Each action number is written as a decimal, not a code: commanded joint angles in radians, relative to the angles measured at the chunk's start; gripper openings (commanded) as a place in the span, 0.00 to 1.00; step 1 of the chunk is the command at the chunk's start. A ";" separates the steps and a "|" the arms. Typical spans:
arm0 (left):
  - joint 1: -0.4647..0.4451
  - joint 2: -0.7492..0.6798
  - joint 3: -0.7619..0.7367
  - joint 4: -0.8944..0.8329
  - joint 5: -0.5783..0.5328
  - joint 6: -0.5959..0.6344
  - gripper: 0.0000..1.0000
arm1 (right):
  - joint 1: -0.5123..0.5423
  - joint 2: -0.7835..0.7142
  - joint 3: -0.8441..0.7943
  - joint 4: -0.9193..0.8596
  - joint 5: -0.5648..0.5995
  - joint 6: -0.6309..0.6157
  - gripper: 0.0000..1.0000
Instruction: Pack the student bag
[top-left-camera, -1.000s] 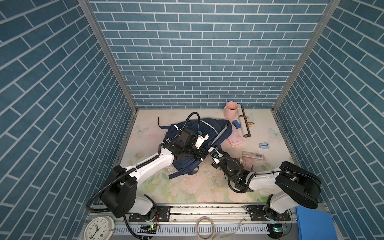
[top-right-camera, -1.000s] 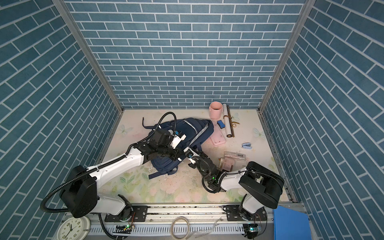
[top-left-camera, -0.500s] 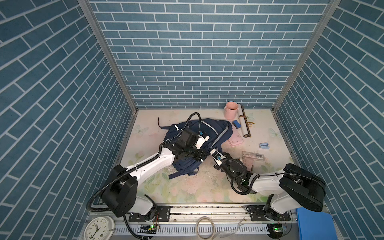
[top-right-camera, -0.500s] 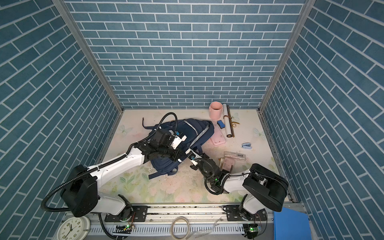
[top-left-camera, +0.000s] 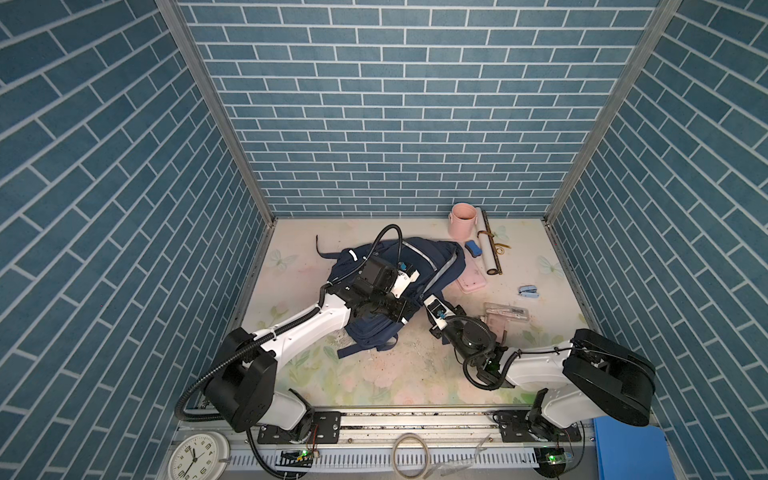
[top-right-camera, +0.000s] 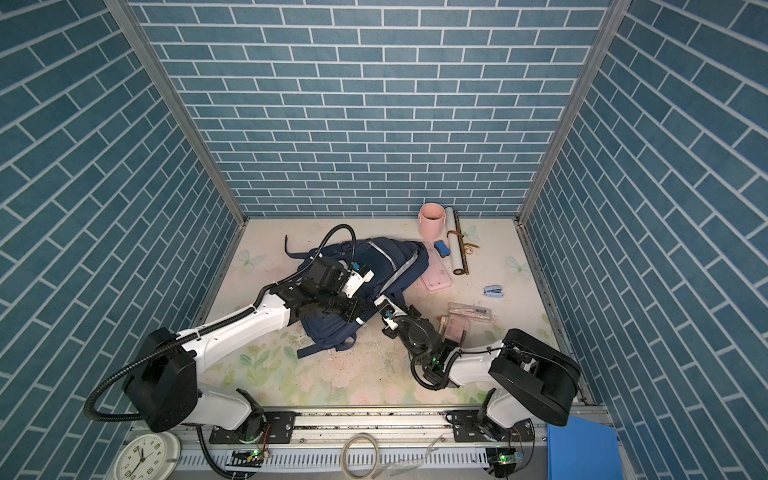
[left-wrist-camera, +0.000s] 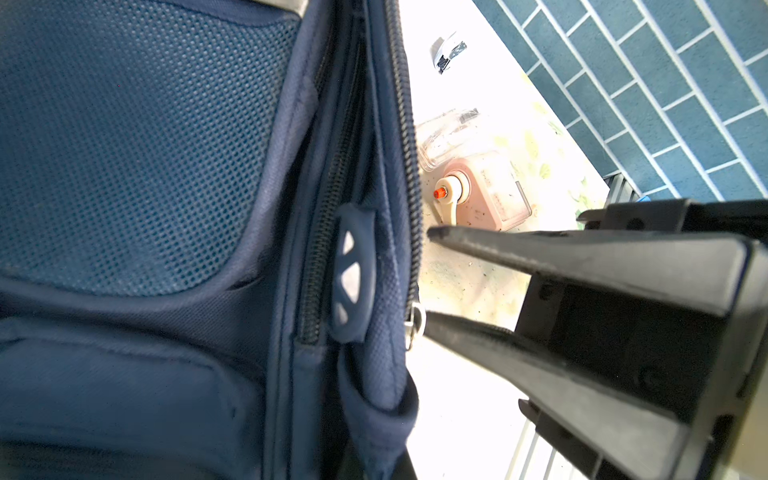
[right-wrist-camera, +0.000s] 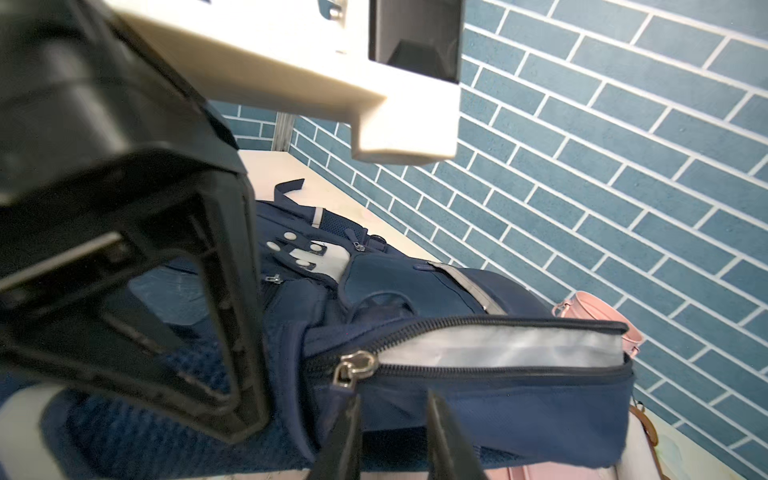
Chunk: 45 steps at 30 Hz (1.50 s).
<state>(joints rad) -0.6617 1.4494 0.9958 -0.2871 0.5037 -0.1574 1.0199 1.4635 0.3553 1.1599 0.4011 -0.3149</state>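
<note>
Navy backpack (top-left-camera: 441, 258) with grey reflective strips, pink cup (top-left-camera: 461, 223) at the back, pale floral worktop (top-left-camera: 374, 374) with butterflies, and teal brick walls (top-left-camera: 395, 104) with white grout all round.

The navy student bag (top-left-camera: 440, 257) lies slumped left of centre, main zip seemingly partly open, straps trailing.

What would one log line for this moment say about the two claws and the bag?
left claw: open beside student bag | right claw: open, tips by zipper pull | pocket: unzipped, silver lining showing
</note>
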 joint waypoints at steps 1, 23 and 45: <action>-0.008 -0.003 0.060 0.056 0.043 -0.004 0.00 | -0.002 -0.015 -0.009 0.034 0.041 -0.012 0.23; -0.009 -0.001 0.047 0.158 0.122 -0.100 0.00 | 0.004 0.066 0.060 0.001 -0.072 0.047 0.37; -0.008 0.015 0.058 0.116 0.109 -0.103 0.00 | -0.006 0.013 0.014 0.032 0.033 0.031 0.14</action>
<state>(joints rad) -0.6609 1.4822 1.0260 -0.2321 0.5591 -0.2779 1.0187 1.5047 0.3824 1.1675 0.4503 -0.2890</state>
